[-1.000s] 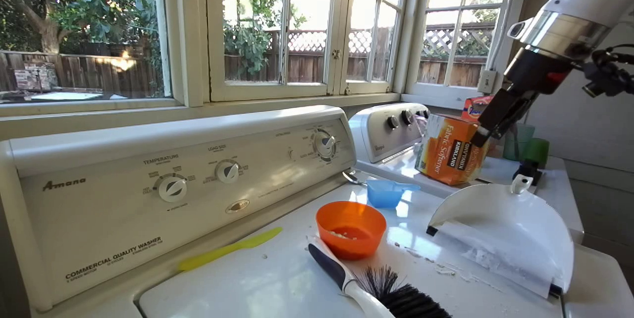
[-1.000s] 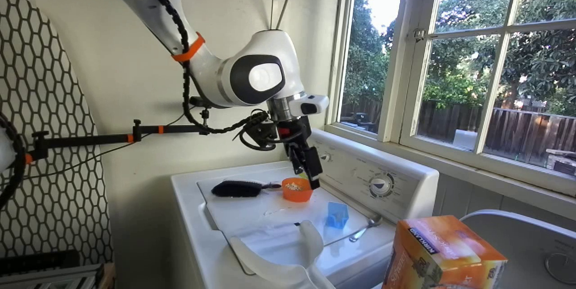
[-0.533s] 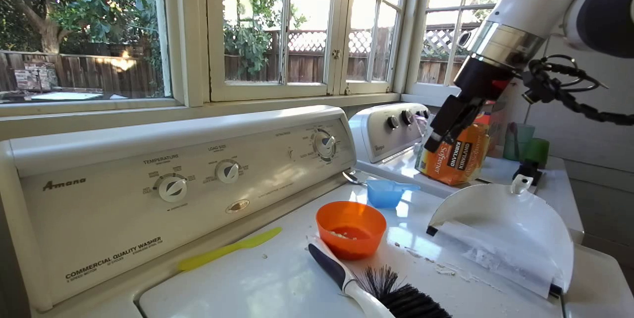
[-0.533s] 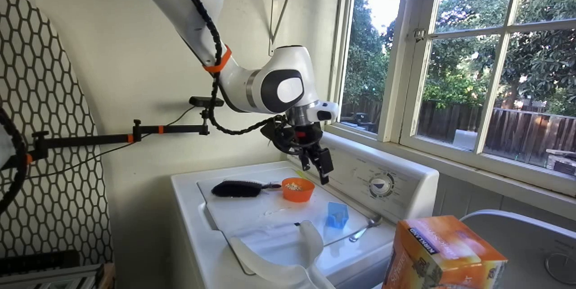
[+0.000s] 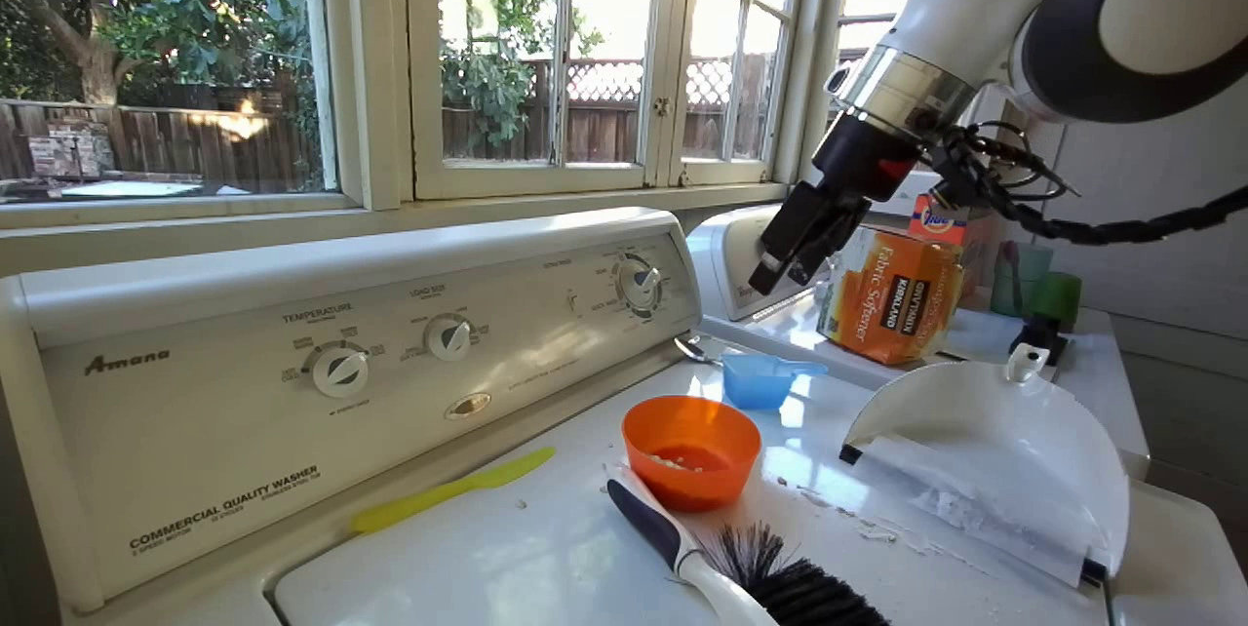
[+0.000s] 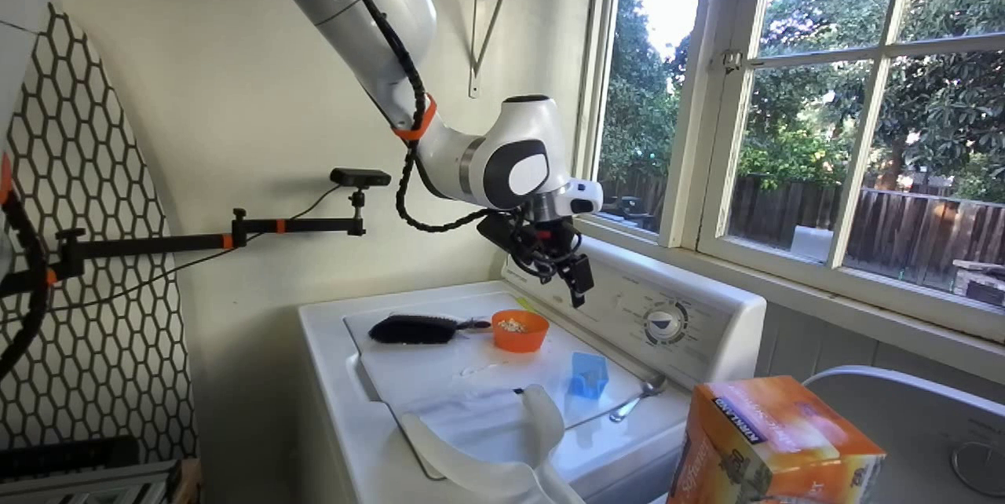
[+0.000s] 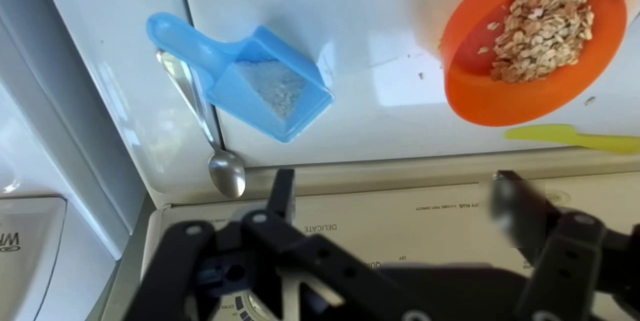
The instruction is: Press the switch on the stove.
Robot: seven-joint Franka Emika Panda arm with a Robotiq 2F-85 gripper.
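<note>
In an exterior view, the white arm point(image 6: 370, 56) is stretching from the upper left and bending downward, its wrist sitting right of centre. The black gripper point(image 7: 395, 176) is hanging in the air, tilting down over the washer point(image 6: 428, 370), a cream-white appliance filling the lower middle. In the wrist view, the fingers point(image 7: 282, 193) are standing wide apart in the lower half, with the slanted control panel point(image 5: 390, 431) showing between them. The panel's end edge is running down the lower left, near a spoon point(image 7: 227, 173). A blue scoop point(image 7: 245, 103) is lying left of centre, an orange bowl point(image 7: 530, 103) is sitting upper right, and bare lid point(image 7: 390, 136) is stretching between them. In an exterior view, a gap is showing between gripper and large dial point(image 5: 641, 283).
</note>
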